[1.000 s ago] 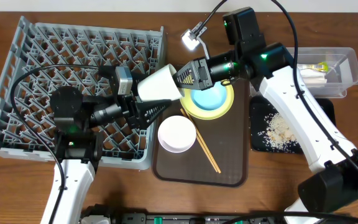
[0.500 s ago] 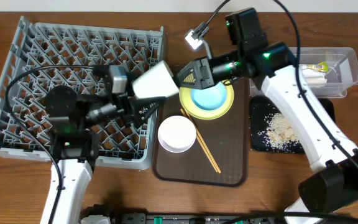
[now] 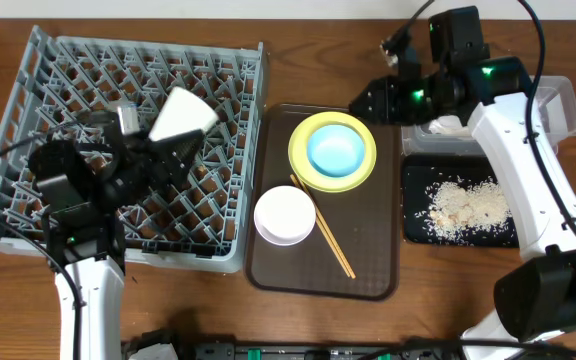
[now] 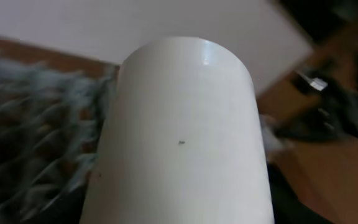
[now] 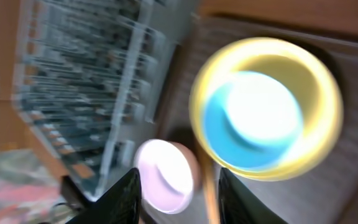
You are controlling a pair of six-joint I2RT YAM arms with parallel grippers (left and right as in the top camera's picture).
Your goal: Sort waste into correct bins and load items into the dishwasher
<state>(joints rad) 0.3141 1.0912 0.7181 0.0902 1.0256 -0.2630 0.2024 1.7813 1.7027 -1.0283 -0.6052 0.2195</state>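
So the left gripper (image 3: 168,146) is clamped on the small white cup (image 3: 182,114) and holds it in the air over the right-hand part of the grey dish rack (image 3: 68,60), not touching the pegs. From overhead the cup sits tilted, with its long axis running slantwise from the fingers toward the rack's far side. I honestly can't tell from there which end is the mouth.

The left wrist view is basically all cup (image 4: 182,130). It's plain matte white with one tiny dark speck, its long axis goes straight away from the lens, and it ends in a rounded edge. No opening shows, and the fingers themselves don't show either. The rack (image 4: 23,143) is just a grey blur on the left.

The right gripper (image 3: 368,100) hangs near the far right corner of the brown serving tray (image 3: 368,250). Overhead doesn't show its jaws well, but in the right wrist view the right gripper (image 5: 179,186) has them apart with nothing between.

That view is badly smeared, though you can make out the light blue bowl (image 5: 253,121) sitting in the yellow plate (image 5: 325,81), with the pinkish-white bowl (image 5: 163,174) beside it.

The overhead view shows the chopsticks (image 3: 323,228) lying diagonally just beside the pinkish bowl (image 3: 284,215). It's also the only one with the rice crumbs (image 3: 463,205) in the black tray (image 3: 413,225) and the clear tub (image 3: 566,105) behind that.
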